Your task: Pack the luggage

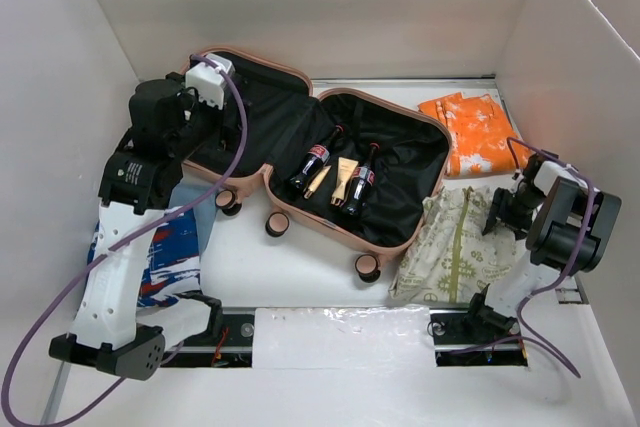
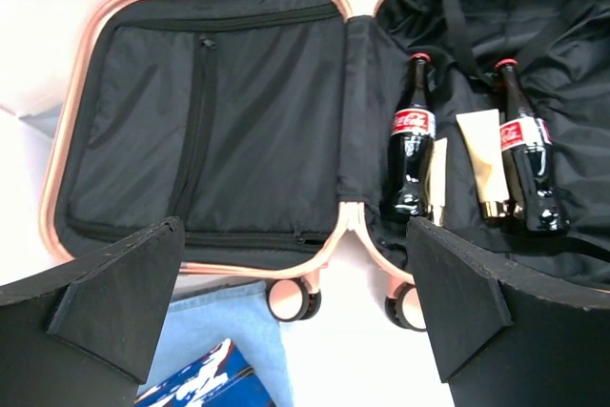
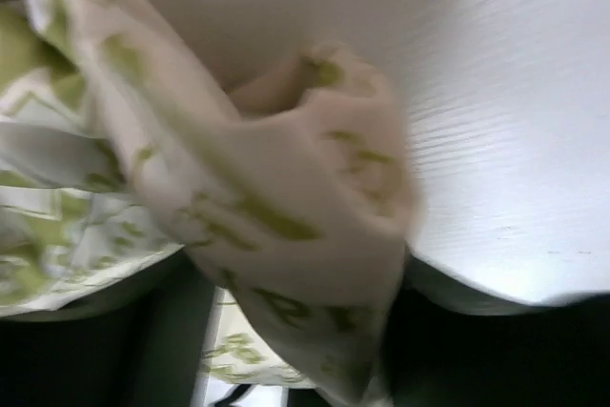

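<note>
Counting left to right: one blue-white-red cloth on the bench. Left claw is apart and empty above one luggage. It lies open flat mid-bench, with a salmon-pink shell, black lining, a zipped panel in the left half and pink-hubbed black wheels on the near edge. The right half holds two cola bottles, one cream tube and one slimmer tan tube. One orange cloth lies far right. One green-patterned cloth lies nearer, with the right claw closing on its edge.

luggage: smooth pink hard shell, matte black fabric lining | bottles: glossy glass | green-print garment: soft cloth
</note>
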You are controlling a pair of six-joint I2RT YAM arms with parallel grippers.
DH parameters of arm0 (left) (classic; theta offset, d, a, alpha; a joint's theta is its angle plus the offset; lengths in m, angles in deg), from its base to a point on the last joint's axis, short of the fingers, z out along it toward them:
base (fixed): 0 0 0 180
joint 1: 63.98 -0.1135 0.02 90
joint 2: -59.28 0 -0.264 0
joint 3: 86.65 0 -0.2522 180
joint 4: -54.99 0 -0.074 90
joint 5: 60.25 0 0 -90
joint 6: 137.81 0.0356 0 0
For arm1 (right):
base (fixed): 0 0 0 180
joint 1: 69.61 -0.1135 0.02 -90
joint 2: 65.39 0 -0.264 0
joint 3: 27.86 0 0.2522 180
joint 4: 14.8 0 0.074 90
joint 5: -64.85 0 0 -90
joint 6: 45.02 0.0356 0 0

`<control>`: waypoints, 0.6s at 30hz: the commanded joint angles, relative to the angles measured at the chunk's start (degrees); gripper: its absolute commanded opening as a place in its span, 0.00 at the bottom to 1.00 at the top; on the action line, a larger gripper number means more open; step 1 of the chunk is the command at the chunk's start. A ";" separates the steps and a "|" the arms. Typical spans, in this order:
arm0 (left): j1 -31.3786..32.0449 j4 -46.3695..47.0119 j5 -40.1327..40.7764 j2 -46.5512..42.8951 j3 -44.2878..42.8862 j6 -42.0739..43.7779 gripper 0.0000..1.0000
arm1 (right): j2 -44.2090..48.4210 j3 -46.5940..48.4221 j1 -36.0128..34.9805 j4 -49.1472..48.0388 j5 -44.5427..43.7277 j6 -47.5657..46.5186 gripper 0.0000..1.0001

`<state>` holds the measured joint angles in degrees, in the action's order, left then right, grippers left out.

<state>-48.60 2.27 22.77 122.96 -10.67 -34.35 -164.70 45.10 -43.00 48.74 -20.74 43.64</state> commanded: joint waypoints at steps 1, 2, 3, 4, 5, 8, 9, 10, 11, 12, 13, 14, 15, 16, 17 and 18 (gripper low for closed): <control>-0.96 0.82 1.45 -0.40 -2.82 0.17 1.00 | -5.46 -4.70 0.64 -11.36 8.42 0.28 0.57; -1.57 0.82 1.45 -0.40 -2.82 0.69 1.00 | -5.46 -5.23 1.51 -12.07 9.04 0.29 0.48; -2.10 0.82 1.97 -0.40 -2.82 0.70 1.00 | -5.46 -5.23 1.51 -12.07 10.26 0.29 0.24; -2.10 0.82 1.97 -0.40 -2.82 0.70 1.00 | -4.94 -5.23 2.21 -12.68 10.27 0.29 0.13; -2.63 0.82 1.97 -0.92 -2.82 0.70 1.00 | -4.93 -5.23 2.22 -12.69 10.27 0.29 0.02; -2.63 0.82 1.97 -1.54 -2.20 0.70 1.00 | -0.39 -5.23 2.22 -11.47 9.23 1.07 0.00; -2.63 1.34 1.97 -1.54 -1.68 0.70 1.00 | 1.20 -4.71 2.22 -11.46 8.61 1.60 0.00; -2.63 1.34 1.97 -1.54 -1.68 1.22 1.00 | 2.70 -4.71 2.22 -10.76 8.60 1.61 0.00; -2.63 1.34 1.97 -1.54 -1.15 1.22 1.00 | 5.59 -3.66 2.22 -10.23 8.60 2.22 0.00; -2.63 1.86 2.58 -1.54 -1.15 1.22 1.00 | 7.09 -3.13 2.22 -9.71 8.60 2.22 0.00; -2.63 1.87 2.59 -1.54 -1.15 1.22 1.00 | 8.59 -2.52 2.22 -8.92 8.08 2.22 0.00; -2.63 1.87 2.59 -1.54 -1.15 1.22 1.00 | 10.26 -1.99 2.22 -7.78 7.55 2.75 0.00; -2.63 1.87 2.59 -2.06 -1.15 1.22 1.00 | 13.49 -1.03 2.22 -7.16 7.55 2.75 0.00; -2.63 1.87 2.59 -2.07 -1.15 1.22 1.00 | 15.09 -1.02 2.22 -6.54 6.94 3.27 0.00; -2.63 2.39 2.59 -2.07 -1.15 1.22 1.00 | 16.59 -0.23 2.22 -6.01 6.93 3.28 0.00; -2.63 2.40 3.11 -2.07 -1.15 1.22 1.00 | 19.47 0.65 2.22 -4.97 7.46 3.80 0.00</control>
<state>-50.98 2.27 24.87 122.53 -11.19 -33.61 -151.95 41.80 -40.49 45.14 -13.05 45.67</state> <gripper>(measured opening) 0.996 0.145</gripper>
